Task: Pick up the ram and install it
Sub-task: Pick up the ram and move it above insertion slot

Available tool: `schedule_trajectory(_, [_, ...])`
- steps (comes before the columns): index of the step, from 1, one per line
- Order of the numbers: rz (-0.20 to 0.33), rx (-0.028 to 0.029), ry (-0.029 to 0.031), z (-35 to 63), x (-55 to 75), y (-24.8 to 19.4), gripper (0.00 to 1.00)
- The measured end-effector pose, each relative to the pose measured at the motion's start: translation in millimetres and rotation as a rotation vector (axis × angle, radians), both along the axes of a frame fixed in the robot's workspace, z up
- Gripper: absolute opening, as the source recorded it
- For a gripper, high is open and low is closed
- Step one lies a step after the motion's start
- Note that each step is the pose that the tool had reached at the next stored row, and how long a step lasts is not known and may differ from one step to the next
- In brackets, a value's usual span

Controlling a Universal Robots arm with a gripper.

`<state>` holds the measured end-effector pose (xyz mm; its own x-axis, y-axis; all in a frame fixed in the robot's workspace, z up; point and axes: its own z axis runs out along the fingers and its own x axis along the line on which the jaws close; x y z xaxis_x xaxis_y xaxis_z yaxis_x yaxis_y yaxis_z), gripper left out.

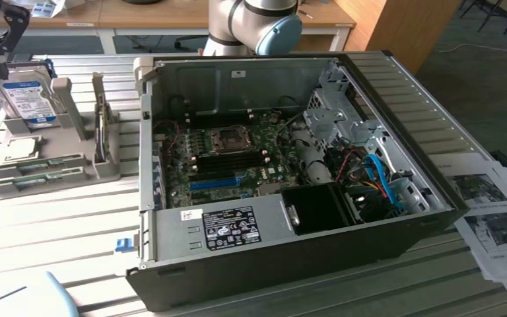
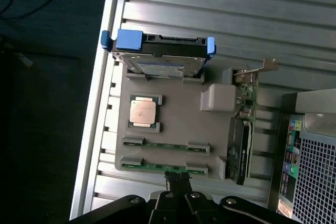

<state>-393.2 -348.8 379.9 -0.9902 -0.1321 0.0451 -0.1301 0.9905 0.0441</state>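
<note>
Over gray tray, end effector clenched w/o load, right by ram in slot.

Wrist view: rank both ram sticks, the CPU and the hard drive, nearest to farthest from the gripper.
From the shut gripper:
1. Nearer ram stick: tray's edge slot, right by the gripper.
2. Second ram stick: next slot in.
3. CPU: tray pocket beyond both sticks.
4. Hard drive: standing at the tray's far end.
</note>
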Motion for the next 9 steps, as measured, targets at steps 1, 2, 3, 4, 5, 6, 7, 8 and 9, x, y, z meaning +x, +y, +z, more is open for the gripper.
schedule_trajectory(1, [0.008,0.0,0.0,0.0,0.0,0.0,0.1])
schedule_trajectory(2, [0.017,0.0,0.0001,0.0,0.0,0.0,0.1])
schedule_trajectory(3, [0.026,0.0,-0.0001,0.0,0.0,0.0,0.1])
schedule_trajectory(4, [0.035,0.0,0.0,0.0,0.0,0.0,0.1])
schedule_trajectory(5, [0.045,0.0,0.0,0.0,0.0,0.0,0.1])
schedule_trajectory(6, [0.055,0.0,0.0,0.0,0.0,0.0,0.1])
schedule_trajectory(7, [0.067,0.0,0.0001,0.0,0.0,0.0,0.1])
schedule_trajectory(8, [0.078,0.0,0.0,0.0,0.0,0.0,0.1])
schedule_trajectory(9, [0.088,0.0,0.0001,0.0,0.0,0.0,0.1])
